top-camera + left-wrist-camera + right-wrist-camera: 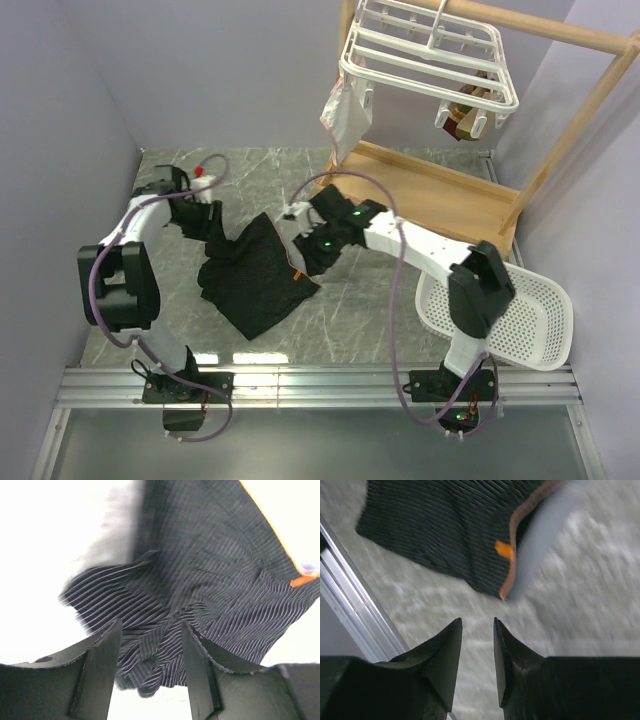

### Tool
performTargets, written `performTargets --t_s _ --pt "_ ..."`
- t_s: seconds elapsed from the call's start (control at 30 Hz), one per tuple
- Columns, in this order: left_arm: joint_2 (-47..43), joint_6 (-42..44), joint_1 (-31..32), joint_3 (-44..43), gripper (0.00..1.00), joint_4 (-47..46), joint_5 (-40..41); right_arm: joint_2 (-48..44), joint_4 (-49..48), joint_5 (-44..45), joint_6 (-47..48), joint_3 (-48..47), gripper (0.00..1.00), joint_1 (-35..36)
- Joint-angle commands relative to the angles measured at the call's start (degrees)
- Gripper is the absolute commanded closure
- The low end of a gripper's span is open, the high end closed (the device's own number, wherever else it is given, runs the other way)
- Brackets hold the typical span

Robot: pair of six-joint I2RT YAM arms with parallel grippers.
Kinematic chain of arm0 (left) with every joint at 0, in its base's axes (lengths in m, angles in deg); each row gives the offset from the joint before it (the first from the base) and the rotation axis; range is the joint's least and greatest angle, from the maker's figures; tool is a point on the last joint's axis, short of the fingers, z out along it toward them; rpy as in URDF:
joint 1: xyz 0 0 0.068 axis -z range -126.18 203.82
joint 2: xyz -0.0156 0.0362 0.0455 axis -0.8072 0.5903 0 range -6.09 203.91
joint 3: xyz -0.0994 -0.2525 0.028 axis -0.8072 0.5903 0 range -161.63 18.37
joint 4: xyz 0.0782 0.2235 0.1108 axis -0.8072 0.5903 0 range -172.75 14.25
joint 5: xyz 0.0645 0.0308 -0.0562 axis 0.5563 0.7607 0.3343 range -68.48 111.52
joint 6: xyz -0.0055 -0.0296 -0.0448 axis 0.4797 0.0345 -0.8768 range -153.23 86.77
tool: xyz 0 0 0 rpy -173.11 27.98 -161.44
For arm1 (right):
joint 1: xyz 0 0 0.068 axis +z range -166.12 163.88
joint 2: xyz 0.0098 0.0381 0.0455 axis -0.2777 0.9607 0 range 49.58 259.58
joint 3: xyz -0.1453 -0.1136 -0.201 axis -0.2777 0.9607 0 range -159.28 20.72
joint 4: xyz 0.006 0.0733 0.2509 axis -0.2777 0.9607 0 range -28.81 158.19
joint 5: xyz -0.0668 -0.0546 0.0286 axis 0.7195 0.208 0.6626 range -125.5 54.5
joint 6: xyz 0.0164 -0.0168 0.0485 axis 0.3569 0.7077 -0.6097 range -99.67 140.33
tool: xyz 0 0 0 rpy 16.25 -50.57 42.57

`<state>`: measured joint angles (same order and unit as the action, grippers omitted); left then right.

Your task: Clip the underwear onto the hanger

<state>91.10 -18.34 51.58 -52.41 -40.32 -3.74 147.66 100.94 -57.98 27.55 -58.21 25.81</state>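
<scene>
The black underwear [255,280] lies crumpled on the marble table, its orange-pink trim on the right side. My left gripper [220,240] is at its left edge; in the left wrist view the left gripper [152,645] is open, with a bunch of the ribbed underwear [215,570] between and beyond the fingers. My right gripper [305,262] hovers at the right edge of the fabric; in the right wrist view the right gripper [478,625] has a narrow gap and is empty, just short of the trimmed corner of the underwear [445,525]. The white hanger [430,55] hangs at the top right.
A light wooden frame with a tray base [430,190] holds the hanger. A translucent pouch [343,112] and a small brown item [462,118] hang from it. A white perforated basket [520,315] sits at the right. An aluminium rail [320,380] runs along the near edge.
</scene>
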Motion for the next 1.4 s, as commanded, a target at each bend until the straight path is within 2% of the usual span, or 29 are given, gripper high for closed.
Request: performTargets --t_s 0.0,0.17,0.3,0.43,0.67,0.83,1.07,1.2,1.37 --pt "-1.3 -8.39 -6.19 -2.6 0.43 -1.48 -3.48 5.87 -3.19 0.24 -2.48 -6.56 0.61 4.02" --pt "-1.56 -4.71 -7.6 -2.43 0.44 -0.86 -3.57 14.75 -2.83 -1.16 -3.71 -10.01 0.65 6.67" --pt "-2.35 -2.59 -7.51 0.11 0.44 -2.88 -3.05 18.1 -1.17 -0.55 -4.06 -10.1 0.65 6.58" --pt "-0.69 -1.54 -7.51 1.35 0.44 -5.08 -2.69 18.55 0.15 4.02 -2.13 -7.2 0.65 6.15" --pt "0.9 -1.18 -5.15 4.07 0.47 -8.94 -2.69 16.8 3.14 7.09 1.91 -4.91 0.66 -2.99" --pt "-0.15 -2.5 -1.28 6.79 0.48 -13.34 -2.69 14.34 7.18 8.69 7.44 -7.72 0.64 -8.35" --pt "1.6 -7.16 3.82 8.29 0.48 -18.09 -1.91 8.0 7.64 0.86 6.4 -5.02 0.58 -3.88" --pt "6.68 -8.04 4.0 6.89 0.49 -16.34 0.11 9.58 4.99 0.6 4.73 -1.05 0.58 -0.01" --pt "7.23 -7.43 4.0 7.15 0.5 -12.38 1.09 13.27 4.11 -0.81 4.46 1.68 0.58 0.78"
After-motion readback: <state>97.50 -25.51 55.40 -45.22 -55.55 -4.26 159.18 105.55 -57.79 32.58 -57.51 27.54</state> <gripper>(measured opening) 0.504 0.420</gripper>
